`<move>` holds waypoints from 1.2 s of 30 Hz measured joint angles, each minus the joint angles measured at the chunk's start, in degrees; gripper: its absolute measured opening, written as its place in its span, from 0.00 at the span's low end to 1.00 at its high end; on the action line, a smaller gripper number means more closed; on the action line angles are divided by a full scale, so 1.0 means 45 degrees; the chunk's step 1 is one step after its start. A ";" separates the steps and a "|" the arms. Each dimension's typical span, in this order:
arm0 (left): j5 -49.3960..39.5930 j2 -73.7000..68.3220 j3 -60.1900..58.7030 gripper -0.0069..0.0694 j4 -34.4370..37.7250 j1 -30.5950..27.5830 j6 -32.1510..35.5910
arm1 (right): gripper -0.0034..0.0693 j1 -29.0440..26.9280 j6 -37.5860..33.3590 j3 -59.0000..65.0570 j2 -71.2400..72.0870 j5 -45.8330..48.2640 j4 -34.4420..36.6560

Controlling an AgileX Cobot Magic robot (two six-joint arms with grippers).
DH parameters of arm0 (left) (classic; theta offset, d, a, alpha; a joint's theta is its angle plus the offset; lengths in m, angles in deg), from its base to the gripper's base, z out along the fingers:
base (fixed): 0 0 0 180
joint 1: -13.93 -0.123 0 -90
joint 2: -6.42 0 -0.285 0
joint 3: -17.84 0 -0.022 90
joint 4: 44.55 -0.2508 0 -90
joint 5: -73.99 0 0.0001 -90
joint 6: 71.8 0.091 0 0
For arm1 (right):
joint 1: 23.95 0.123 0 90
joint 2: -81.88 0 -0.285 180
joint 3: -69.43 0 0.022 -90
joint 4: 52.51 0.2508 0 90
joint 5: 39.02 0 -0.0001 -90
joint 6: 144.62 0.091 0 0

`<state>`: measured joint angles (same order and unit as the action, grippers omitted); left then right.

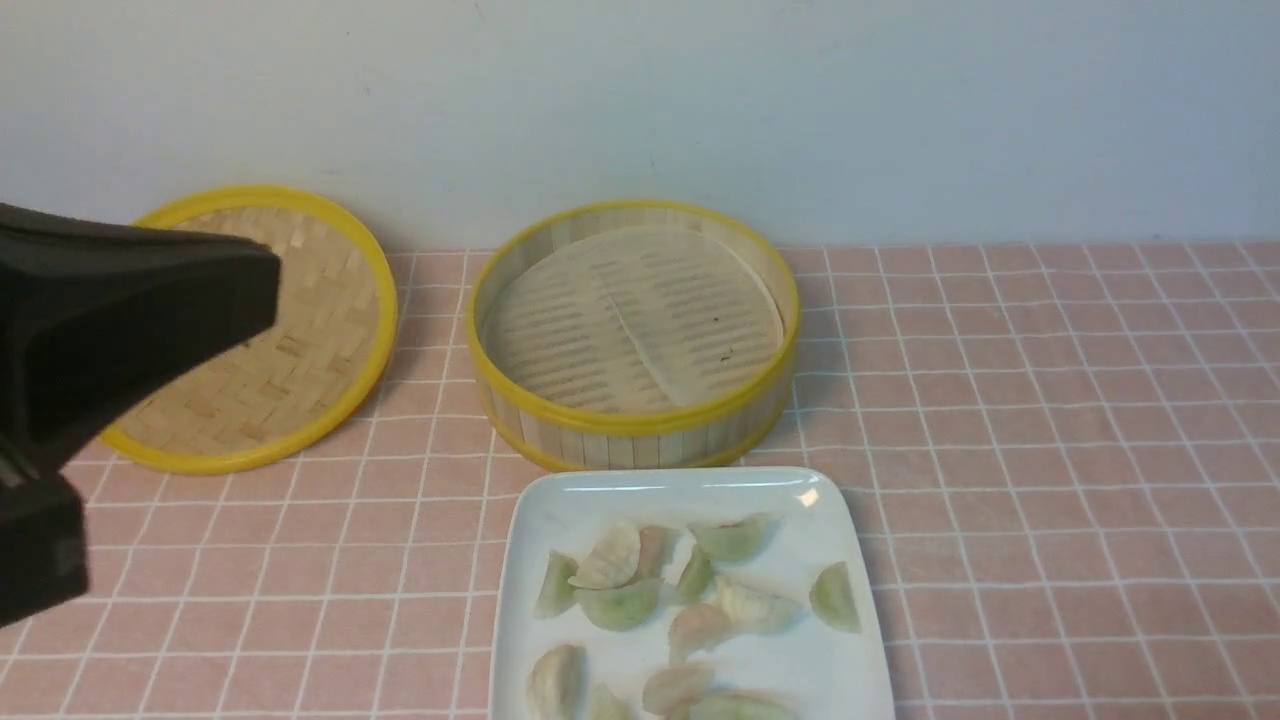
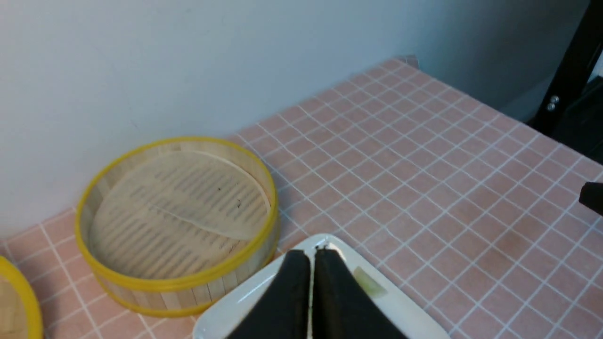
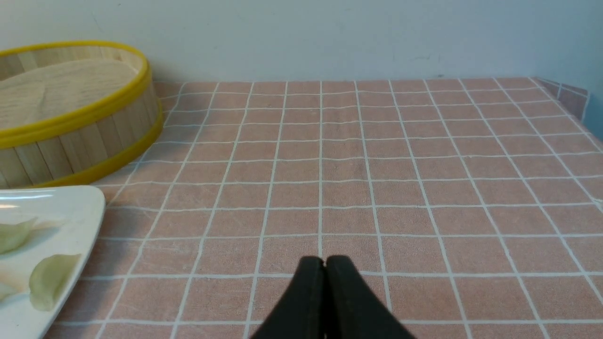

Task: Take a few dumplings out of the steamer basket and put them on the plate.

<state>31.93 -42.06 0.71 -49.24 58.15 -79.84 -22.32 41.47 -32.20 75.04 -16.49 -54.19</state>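
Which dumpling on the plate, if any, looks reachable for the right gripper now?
Probably the green dumpling near the plate's right edge: nothing stands between, though the right gripper is shut and must open first.

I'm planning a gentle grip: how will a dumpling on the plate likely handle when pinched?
The dumplings look thin-skinned and translucent, so probably soft and easily torn. Their smooth wrappers may be slippery on the glossy plate. Curved crescent shapes might rock slightly when nudged.
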 joint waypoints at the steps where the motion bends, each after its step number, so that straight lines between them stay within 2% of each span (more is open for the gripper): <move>1: 0.0000 0.0101 0.0000 0.08 -0.0068 0.0000 0.0000 | 0.03 0.0000 0.0000 0.0000 0.0000 0.0000 0.0000; 5: 0.0242 0.0791 -0.0406 0.08 -0.0776 -0.0033 -0.0014 | 0.03 0.0000 0.0000 0.0000 0.0000 0.0000 0.0000; 8: 0.1022 0.1530 -0.1487 0.08 -0.1086 -0.0696 -0.0014 | 0.03 0.0000 0.0000 0.0000 0.0000 0.0000 0.0000; 11: 0.2557 0.3191 -0.4042 0.08 -0.0298 -0.3329 -0.0002 | 0.03 0.0000 0.0000 0.0000 0.0000 0.0000 0.0000; 13: 0.2845 0.3636 -0.4734 0.08 -0.0139 -0.3802 0.0029 | 0.03 0.0000 0.0000 0.0000 0.0000 0.0000 0.0000; 14: 0.3778 0.4552 -0.6197 0.08 0.0146 -0.5150 0.0203 | 0.03 0.0000 0.0000 0.0000 0.0000 0.0000 0.0000; 15: 0.4282 0.5125 -0.7126 0.08 0.0191 -0.5847 0.0310 | 0.03 0.0000 0.0000 0.0000 0.0000 0.0000 0.0000; 19: 0.5536 0.7231 -1.0426 0.08 0.0324 -0.7912 0.0873 | 0.03 0.0000 0.0000 0.0000 0.0000 0.0000 0.0000; 22: 0.5767 0.8503 -1.2303 0.08 0.0498 -0.8896 0.1003 | 0.03 0.0000 0.0000 0.0000 0.0000 0.0000 0.0000; 26: 0.5616 0.9150 -1.3618 0.08 0.0643 -0.9421 0.1113 | 0.03 0.0000 0.0000 0.0000 0.0000 0.0000 0.0000; 30: 0.4686 0.9165 -1.3704 0.08 0.0744 -0.9460 0.1140 | 0.03 0.0000 0.0000 0.0000 0.0000 0.0000 0.0000; 36: 0.4521 0.9165 -1.3718 0.08 0.0781 -0.9460 0.1140 | 0.03 0.0000 0.0000 0.0000 0.0000 0.0000 0.0000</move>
<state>52.27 -0.82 -61.02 -45.72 15.58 -74.71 -22.32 41.47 -32.20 75.04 -16.49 -54.19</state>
